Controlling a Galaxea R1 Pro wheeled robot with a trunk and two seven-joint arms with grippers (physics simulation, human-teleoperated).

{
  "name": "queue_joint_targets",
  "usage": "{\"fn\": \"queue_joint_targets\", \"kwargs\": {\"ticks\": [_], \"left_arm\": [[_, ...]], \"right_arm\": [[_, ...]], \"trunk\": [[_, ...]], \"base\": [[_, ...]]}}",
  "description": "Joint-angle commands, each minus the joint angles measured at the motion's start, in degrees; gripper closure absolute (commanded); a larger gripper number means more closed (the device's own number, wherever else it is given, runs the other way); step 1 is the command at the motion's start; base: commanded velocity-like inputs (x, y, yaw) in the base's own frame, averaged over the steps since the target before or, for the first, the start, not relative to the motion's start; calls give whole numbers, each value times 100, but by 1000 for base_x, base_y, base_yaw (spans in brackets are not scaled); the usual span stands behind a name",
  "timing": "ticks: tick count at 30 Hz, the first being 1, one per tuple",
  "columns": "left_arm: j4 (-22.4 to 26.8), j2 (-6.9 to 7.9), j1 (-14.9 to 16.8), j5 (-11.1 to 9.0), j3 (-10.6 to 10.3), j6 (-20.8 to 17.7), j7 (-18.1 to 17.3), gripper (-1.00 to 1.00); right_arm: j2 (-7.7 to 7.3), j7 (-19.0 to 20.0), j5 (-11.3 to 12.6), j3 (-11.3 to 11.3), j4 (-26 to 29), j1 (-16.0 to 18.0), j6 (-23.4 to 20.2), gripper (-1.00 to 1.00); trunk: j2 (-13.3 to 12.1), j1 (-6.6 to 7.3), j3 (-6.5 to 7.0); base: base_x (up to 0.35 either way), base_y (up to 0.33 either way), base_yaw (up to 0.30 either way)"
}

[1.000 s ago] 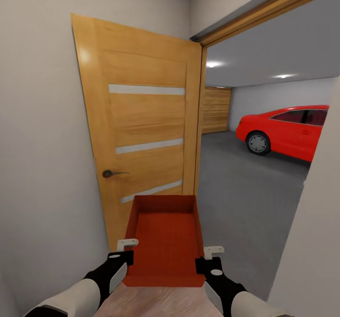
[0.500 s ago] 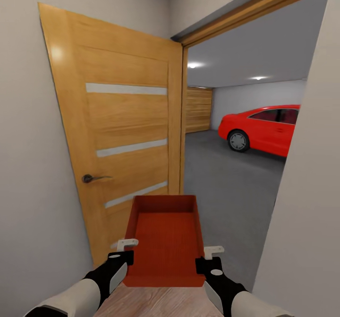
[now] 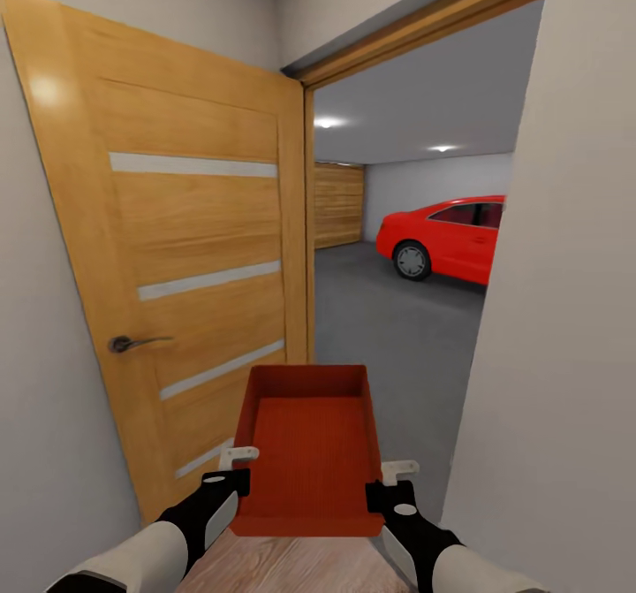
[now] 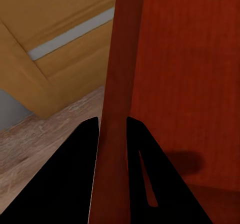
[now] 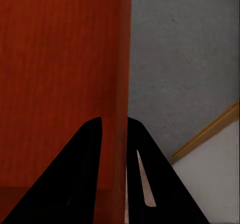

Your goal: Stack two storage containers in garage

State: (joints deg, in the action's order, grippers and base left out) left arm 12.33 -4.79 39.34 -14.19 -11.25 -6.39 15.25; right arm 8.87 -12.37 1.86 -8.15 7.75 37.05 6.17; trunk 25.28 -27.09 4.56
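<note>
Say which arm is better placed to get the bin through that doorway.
Neither alone: both. The left pincer clamps one side wall of the storage container, the right pincer the other. The right has slightly more room, with grey floor ahead; the open door crowds the left.

Storage container [image 3: 309, 438]: orange-red, open-topped, thin-walled, empty, level, long axis pointing forward. Was held above wood plank floor at doorway threshold. Garage floor [image 3: 389, 328]: dark grey, speckled, lay beyond.

Glossy red car [image 3: 450, 238]: front hidden behind pale doorway wall [image 3: 565, 310]. Light wooden door w/ frosted strips [image 3: 190, 284]: lower corner hidden behind orange-red open rectangular bin [image 3: 307, 438].
</note>
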Motion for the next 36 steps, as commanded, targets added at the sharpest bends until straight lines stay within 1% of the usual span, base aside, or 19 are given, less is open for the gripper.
{"fn": "queue_joint_targets", "kwargs": {"ticks": [1,5,8,16,17,19,21,23,25,28,32,36], "left_arm": [[32,198,3,109,214,209,216,100],[29,198,3,109,212,209,216,100],[25,198,3,109,213,206,216,100],[24,198,3,101,220,200,213,100],[22,37,3,-23,-18,11,73,100],[15,82,1,-306,-286,90,67,100],[10,110,-2,-541,-508,69,67,100],[7,108,-4,-684,-649,95,68,100],[2,109,-5,-827,-767,138,74,100],[-1,109,-5,-976,-894,174,69,100],[-20,110,-6,-1052,-954,188,67,100],[-16,110,-6,-1075,-964,191,66,100]], "right_arm": [[1,129,51,130,-10,1,7,100],[1,129,51,130,-10,0,7,100],[1,129,51,130,-10,-1,7,100],[0,133,51,130,-10,-1,7,100],[7,8,53,-16,-19,2,31,100],[12,-2,38,-34,-19,3,36,100],[15,-11,11,-25,-19,3,39,100],[13,-29,38,-40,-19,3,41,100],[11,-37,20,-57,-19,2,41,100],[10,-44,-77,0,-19,3,42,100],[8,-43,-215,44,-19,3,42,100],[3,-32,-338,156,-19,3,42,100]], "trunk": [[5,-2,-2],[5,-2,-2],[5,-2,-2],[5,-2,-2],[5,-2,-3],[5,-2,-3],[5,-2,-3],[5,-2,-3],[5,-2,-3],[5,-2,-3],[5,-2,-3],[5,-2,-3]], "base": [[0,0,-246],[0,0,-241],[29,36,-108],[158,235,-14],[0,0,0],[0,0,0],[0,0,0],[0,0,0],[0,0,0],[0,0,0],[0,0,0],[0,0,0]]}}
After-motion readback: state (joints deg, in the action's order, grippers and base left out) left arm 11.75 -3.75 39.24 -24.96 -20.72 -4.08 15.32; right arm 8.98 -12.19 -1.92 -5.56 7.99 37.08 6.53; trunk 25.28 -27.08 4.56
